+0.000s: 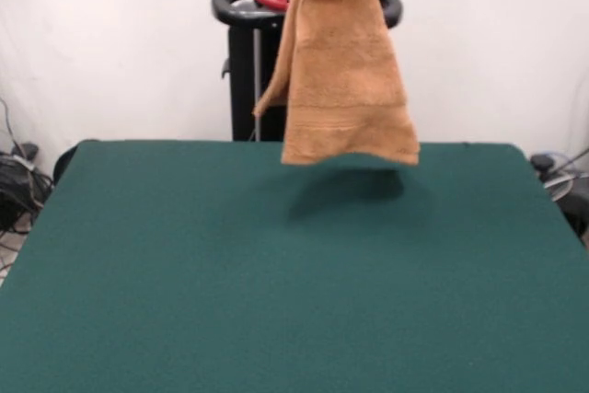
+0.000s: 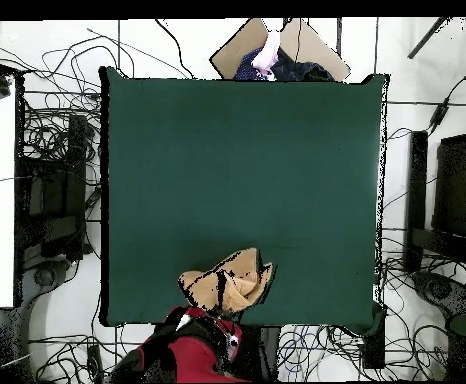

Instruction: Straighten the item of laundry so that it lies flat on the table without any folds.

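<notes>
Orange-tan towel hangs lifted above the green table, clear of it, near the table's robot-side edge | Claw hidden above the cloth; its grasp cannot be told | Likely raised so folds drop out | Box with cloths at the table's opposite edge

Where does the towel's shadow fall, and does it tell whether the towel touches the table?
Front view: a soft dark shadow lies on the table below the towel, with a gap under the hem, so it hangs clear. Overhead view: no distinct shadow shows.
</notes>
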{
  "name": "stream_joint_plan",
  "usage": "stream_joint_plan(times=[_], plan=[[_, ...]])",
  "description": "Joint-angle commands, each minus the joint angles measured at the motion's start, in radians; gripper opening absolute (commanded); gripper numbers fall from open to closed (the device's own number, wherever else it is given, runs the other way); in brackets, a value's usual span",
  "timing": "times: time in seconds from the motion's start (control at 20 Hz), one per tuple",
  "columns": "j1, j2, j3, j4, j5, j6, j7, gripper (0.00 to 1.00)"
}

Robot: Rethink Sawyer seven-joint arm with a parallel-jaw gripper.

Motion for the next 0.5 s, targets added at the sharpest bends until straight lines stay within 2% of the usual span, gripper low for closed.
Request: stream_joint_plan(times=[0.05, 0.3, 0.5], plan=[[0.03, -0.036, -0.052, 0.064, 0.004, 0.025, 0.255, 0.0], [-0.007, -0.03, -0.01, 0.136, 0.087, -0.058, 0.187, 0.0], [-0.008, -0.033, -0.011, 0.18, 0.106, -0.105, 0.174, 0.0]])
